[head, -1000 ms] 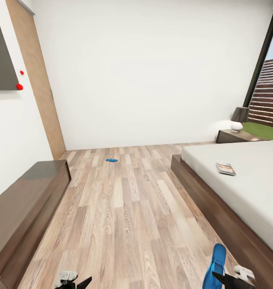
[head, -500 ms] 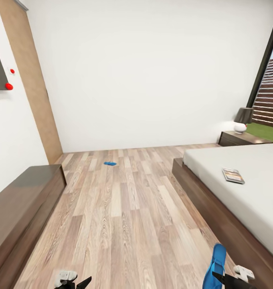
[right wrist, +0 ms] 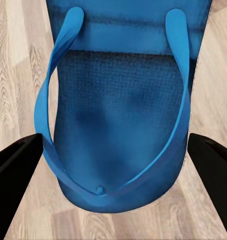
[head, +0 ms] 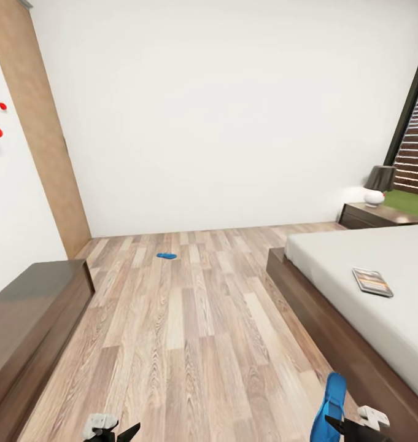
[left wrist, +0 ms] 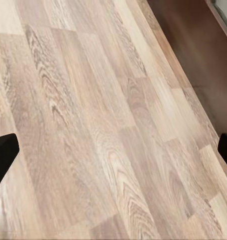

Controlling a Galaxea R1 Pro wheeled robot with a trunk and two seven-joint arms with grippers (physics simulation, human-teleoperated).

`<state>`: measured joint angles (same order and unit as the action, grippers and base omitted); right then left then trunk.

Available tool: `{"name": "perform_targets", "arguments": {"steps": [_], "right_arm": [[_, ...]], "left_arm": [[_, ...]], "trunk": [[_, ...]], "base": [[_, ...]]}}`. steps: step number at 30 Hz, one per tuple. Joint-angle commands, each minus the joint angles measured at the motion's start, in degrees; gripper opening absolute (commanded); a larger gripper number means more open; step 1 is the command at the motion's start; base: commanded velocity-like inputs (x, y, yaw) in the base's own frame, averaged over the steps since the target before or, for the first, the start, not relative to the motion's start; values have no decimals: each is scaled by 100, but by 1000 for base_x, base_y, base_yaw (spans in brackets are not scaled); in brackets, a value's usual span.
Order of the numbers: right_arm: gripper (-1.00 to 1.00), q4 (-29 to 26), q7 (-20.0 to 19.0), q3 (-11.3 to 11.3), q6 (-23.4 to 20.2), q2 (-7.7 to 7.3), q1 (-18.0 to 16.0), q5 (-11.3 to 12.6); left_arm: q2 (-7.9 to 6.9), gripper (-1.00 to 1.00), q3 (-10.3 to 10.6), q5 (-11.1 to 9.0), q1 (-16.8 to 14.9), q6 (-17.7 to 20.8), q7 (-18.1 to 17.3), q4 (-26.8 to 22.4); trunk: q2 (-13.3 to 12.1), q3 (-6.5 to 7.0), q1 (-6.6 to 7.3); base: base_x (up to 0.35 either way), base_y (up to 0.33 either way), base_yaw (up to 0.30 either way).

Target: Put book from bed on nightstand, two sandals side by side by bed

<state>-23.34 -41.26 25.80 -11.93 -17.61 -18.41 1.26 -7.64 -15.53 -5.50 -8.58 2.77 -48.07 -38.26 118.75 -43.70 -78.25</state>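
One bright blue sandal (head: 167, 255) lies flat on the wood floor far ahead, near the back wall. The other sandal (head: 331, 402) hangs low at the right with my right gripper (head: 344, 428) shut on it. The right wrist view shows this sandal (right wrist: 118, 115) with its straps, gripped at both edges by my right gripper (right wrist: 113, 167). The book (head: 372, 282) lies on the pale mattress of the bed (head: 331, 258) at the right. A dark nightstand (head: 368, 216) stands beyond the bed. My left gripper (head: 113, 431) is open over bare floor, as the left wrist view of the gripper (left wrist: 113, 150) confirms.
A long dark bench (head: 30, 307) runs along the left wall. A lamp (head: 378, 184) stands on the nightstand. The bed's dark frame (head: 319, 319) borders the floor strip on the right. A window (head: 417, 153) is at the far right.
The whole view has shifted as the camera moved forward: bench and wall marks slid left, bed and book slid right and down. Both grippers keep their places, the right still holding the sandal.
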Motion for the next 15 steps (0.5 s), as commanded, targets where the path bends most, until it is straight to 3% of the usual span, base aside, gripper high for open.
{"name": "perform_targets", "arguments": {"steps": [1,15], "right_arm": [[-100,-4,-31,39,-56,3,-5,13],[-100,-4,-31,39,-56,3,-5,5]], "left_arm": [[0,100,-8,-30,-4,27,-27,3],[8,100,-2,-30,-4,22,-27,3]], "trunk": [[2,-6,-2],[2,-6,-2]], "base": [[326,0,0],[326,0,0]]}}
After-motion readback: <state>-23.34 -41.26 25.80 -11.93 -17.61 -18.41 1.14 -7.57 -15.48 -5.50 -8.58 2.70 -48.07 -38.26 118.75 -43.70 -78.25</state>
